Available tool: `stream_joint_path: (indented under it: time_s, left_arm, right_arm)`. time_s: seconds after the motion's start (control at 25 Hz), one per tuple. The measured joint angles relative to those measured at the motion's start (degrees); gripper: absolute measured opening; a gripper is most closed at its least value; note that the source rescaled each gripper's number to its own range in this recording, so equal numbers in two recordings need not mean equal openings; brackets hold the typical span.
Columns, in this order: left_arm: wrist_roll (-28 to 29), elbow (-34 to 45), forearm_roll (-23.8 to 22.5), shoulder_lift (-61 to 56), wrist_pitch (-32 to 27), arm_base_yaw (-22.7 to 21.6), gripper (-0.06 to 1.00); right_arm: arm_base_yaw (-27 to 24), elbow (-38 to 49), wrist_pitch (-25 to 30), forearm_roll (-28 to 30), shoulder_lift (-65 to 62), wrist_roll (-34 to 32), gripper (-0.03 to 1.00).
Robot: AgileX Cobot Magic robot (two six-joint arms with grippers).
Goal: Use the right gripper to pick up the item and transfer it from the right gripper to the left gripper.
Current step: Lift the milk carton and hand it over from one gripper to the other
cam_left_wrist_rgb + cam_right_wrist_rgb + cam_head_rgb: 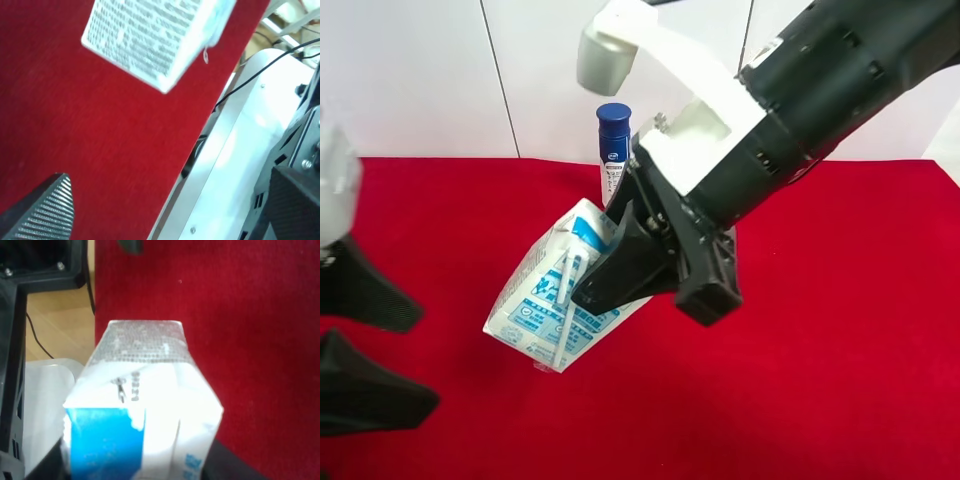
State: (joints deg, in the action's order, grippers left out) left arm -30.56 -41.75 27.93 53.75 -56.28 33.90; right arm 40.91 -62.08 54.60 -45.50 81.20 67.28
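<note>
The item, a small white drink carton (545,300) with light-blue print, hangs tilted above the red cloth (820,380). My right gripper (620,272), on the arm coming in from the exterior high view's upper right, is shut on its gabled end. In the right wrist view the carton (145,400) fills the middle between the fingers. My left gripper (425,358) is at the exterior high view's left edge, open and empty, apart from the carton. In the left wrist view one ribbed fingertip (50,205) shows, with the carton's printed face (145,35) farther off.
A white spray bottle with a blue cap (613,150) stands behind the carton near the cloth's back edge. A white wall (420,70) is behind. The cloth's edge, cables and frame parts (280,165) show beyond the table.
</note>
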Motion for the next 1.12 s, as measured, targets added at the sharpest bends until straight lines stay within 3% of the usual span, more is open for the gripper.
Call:
stream_joint_path:
  time_s: [0.44,0.8,1.12]
  left_arm:
    - [-8.2,-8.4,6.5,8.5,1.0,0.0,0.6]
    - [-17.6,-9.3,12.4,10.7,-0.3,0.0,0.6]
    - [-20.6,-9.3,13.9,10.7,-0.2,0.0,0.6]
  right_arm:
    - [0.0,0.0,2.2,2.0,-3.3,0.0,0.0]
    - [0.0,0.0,1.9,2.0,-5.3,0.0,0.0]
    - [0.0,0.0,1.5,-4.2,-5.3,3.4,0.0]
